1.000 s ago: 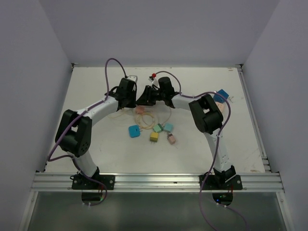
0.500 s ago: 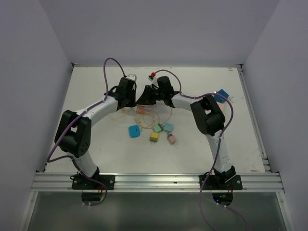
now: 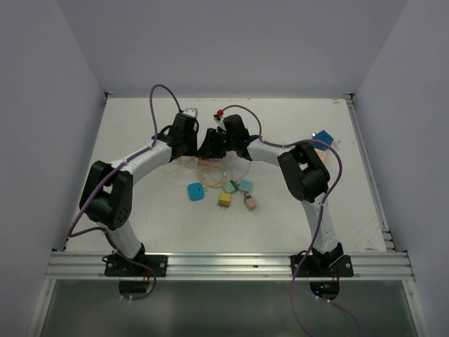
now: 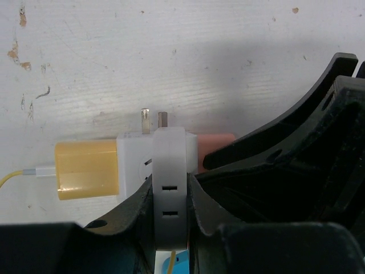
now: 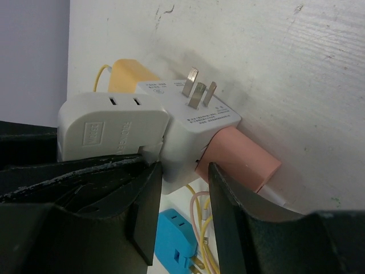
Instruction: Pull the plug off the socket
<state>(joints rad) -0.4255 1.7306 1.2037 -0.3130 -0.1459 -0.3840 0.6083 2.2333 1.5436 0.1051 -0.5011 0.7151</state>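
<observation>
A white socket block [image 4: 169, 171] with slot pairs sits between the jaws of my left gripper [image 4: 170, 189], which is shut on it. It joins a white cube adapter [image 5: 194, 128] whose metal prongs point up. A pink plug [image 5: 242, 160] sits in one face of the cube. A yellow plug [image 4: 85, 170] with a yellow cable sits in the opposite face. My right gripper [image 5: 185, 171] stands open, its fingers a little apart just below the seam between the cube and the pink plug. In the top view both grippers meet over the cluster [image 3: 209, 145].
A loose blue plug [image 5: 177, 240] and yellow and pink cables lie under the cluster. Nearer the arm bases lie blue [image 3: 196, 192], yellow-green [image 3: 224, 199], green [image 3: 230, 187], teal [image 3: 245, 186] and pink [image 3: 250, 203] plugs. Another blue block [image 3: 323, 138] lies at the right.
My right arm has shifted a little to the left, towards the left gripper, and its jaws have parted slightly. My left arm has stayed in place on the white block.
</observation>
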